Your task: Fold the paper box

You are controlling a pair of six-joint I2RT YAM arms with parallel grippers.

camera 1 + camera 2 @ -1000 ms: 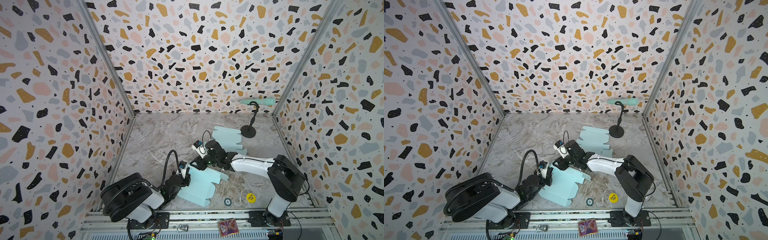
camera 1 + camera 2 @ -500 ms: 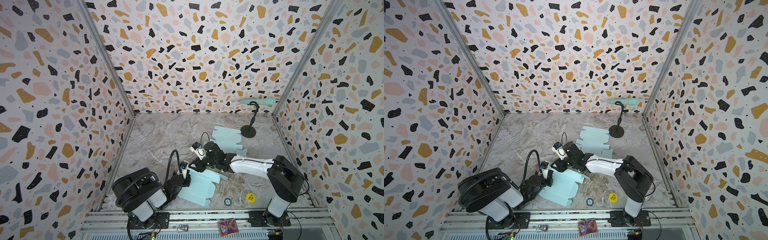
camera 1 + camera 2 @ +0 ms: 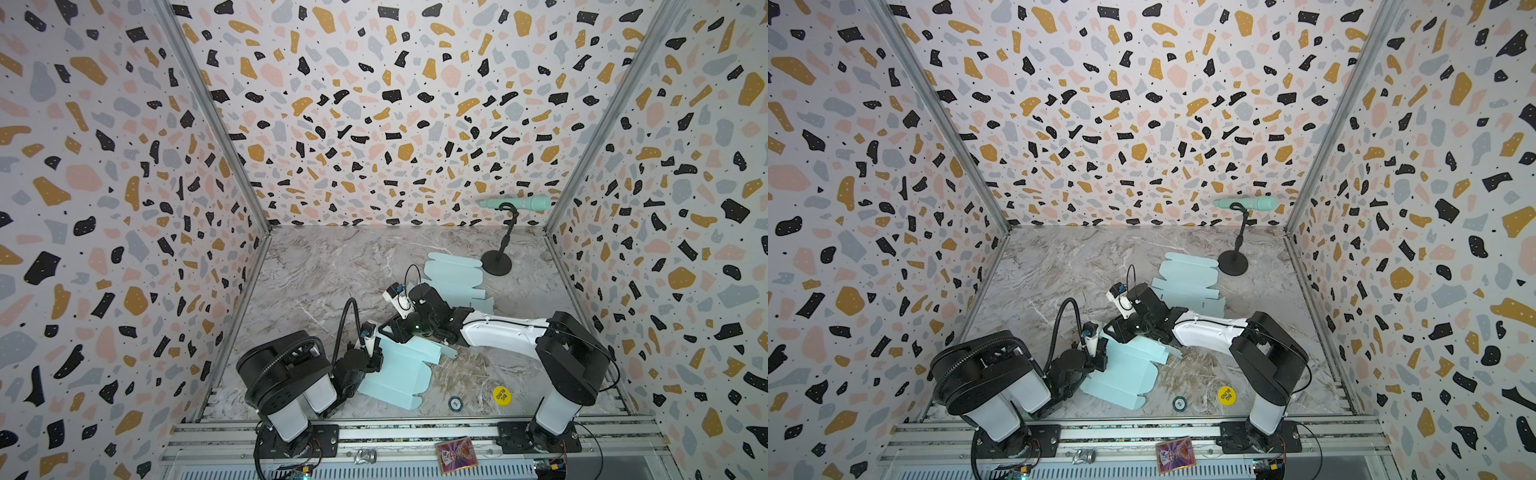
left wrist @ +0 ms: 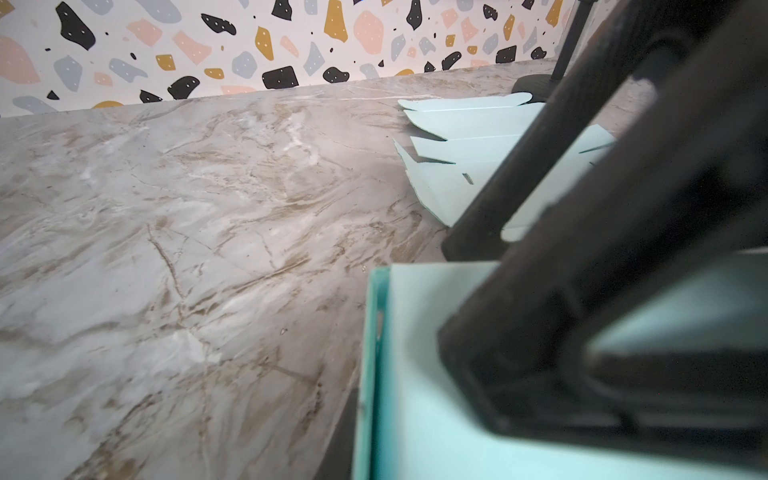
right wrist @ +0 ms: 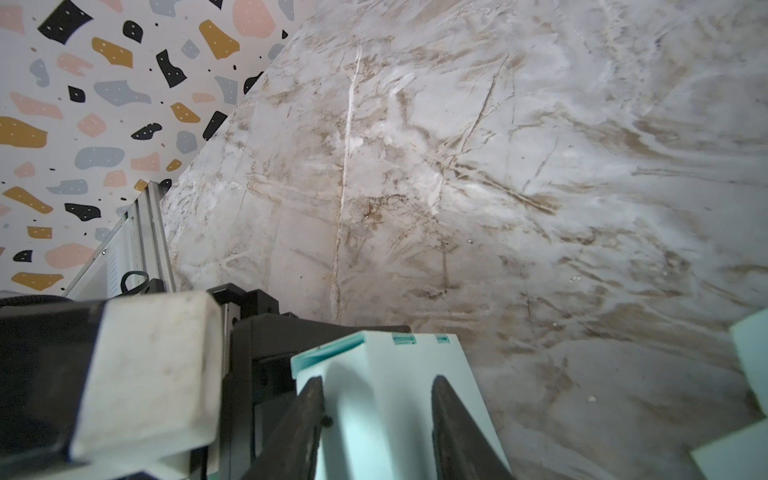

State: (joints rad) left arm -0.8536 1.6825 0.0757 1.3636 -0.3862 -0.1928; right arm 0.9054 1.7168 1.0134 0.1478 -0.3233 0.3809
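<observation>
Left gripper (image 3: 376, 353) meets the left edge of the paper box (image 3: 399, 370) in both top views, low over the near-left part of the marble table (image 3: 324, 270). The right gripper (image 3: 394, 329) reaches across from the right and comes down on the box's far-left corner, just beside the left one. The pale-blue box lies partly opened out, most panels flat on the table and its far-left corner raised. Behind it, flat blanks (image 3: 453, 274) rest near the black base of a microphone stand (image 3: 496, 264). A yellow disc (image 3: 501, 395) and a small round token (image 3: 455, 402) lie near the front edge, apart from the box. Left wrist view: the two dark fingers (image 4: 503, 187) of the left gripper (image 4: 451, 291) are drawn close together, clamped on a pale-blue panel of the paper box (image 4: 415, 395). The flat blanks (image 4: 457, 124) show beyond on the table (image 4: 166, 208). Right wrist view: the right gripper (image 5: 378, 407) straddles an upright fold of the paper box (image 5: 395, 361). Its fingers (image 5: 451, 440) stand one on each side, the jaws partway open and not yet closed on the fold above the bare table (image 5: 457, 166).
</observation>
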